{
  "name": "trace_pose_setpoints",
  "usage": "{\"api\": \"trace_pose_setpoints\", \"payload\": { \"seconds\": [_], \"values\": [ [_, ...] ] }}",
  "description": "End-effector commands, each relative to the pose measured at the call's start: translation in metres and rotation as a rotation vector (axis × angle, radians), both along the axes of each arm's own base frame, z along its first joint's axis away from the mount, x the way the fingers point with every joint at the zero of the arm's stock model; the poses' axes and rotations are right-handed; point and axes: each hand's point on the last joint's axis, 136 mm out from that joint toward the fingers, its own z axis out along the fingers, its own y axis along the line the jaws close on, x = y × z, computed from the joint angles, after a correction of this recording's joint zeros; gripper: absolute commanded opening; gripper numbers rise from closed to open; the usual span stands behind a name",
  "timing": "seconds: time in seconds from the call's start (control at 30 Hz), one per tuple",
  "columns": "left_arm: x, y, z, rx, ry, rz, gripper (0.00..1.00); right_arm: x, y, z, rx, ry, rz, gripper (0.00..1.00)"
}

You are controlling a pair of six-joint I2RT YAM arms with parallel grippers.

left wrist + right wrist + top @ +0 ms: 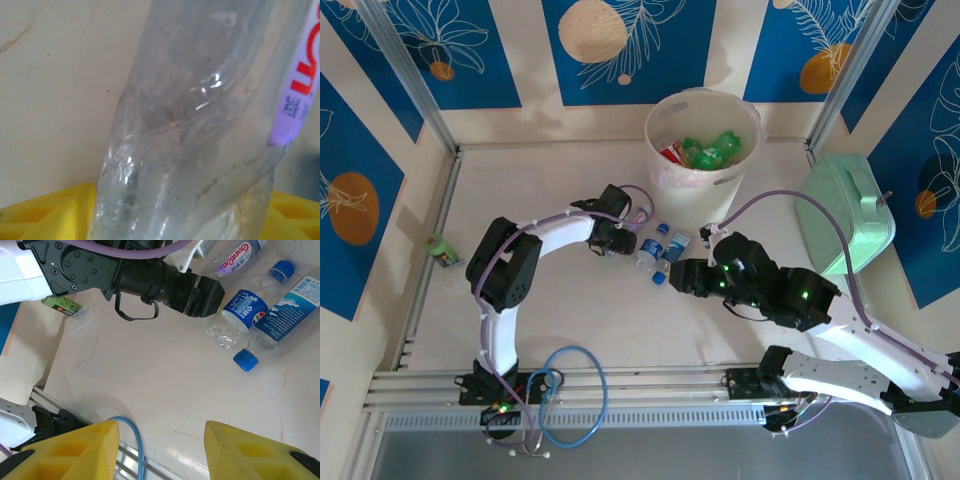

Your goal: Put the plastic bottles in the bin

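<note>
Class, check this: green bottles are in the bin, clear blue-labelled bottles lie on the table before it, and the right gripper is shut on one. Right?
No. The right gripper is open and empty: the right wrist view shows its yellow fingers apart over bare table. The green bottles in the bin and the blue-labelled bottles on the table are as stated.

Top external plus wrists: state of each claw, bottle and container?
left claw: around the purple-labelled bottle; grip unclear.
purple-labelled bottle: lying, crumpled, between that claw's fingers.
right claw: open, empty.
blue-labelled bottles: lying side by side, capped.
green bottle: lying near the table left edge.
bin: upright, open, partly filled with bottles.
mint-green case: looks closed.
</note>
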Motion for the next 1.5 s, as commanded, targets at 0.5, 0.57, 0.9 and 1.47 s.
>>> {"api": "trace_pose_setpoints", "payload": {
  "seconds": [0.5, 0.57, 0.9, 1.47],
  "values": [
    [-0.054, 0.014, 0.083, -0.122, -0.106, -0.007, 0.49, 0.009, -0.011, 0.045, 0.058, -0.084, -0.063, 0.50],
    [-0.066, 0.011, 0.111, -0.181, -0.161, -0.031, 0.50, 0.014, -0.012, 0.058, 0.076, -0.096, -0.070, 0.51],
    [-0.140, -0.016, 0.216, -0.469, -0.304, -0.294, 0.51, 0.052, 0.005, 0.117, 0.262, -0.062, -0.001, 0.58],
    [-0.188, -0.032, 0.269, -0.669, -0.395, -0.506, 0.54, 0.092, 0.023, 0.132, 0.272, -0.049, 0.006, 0.58]
  ]
}}
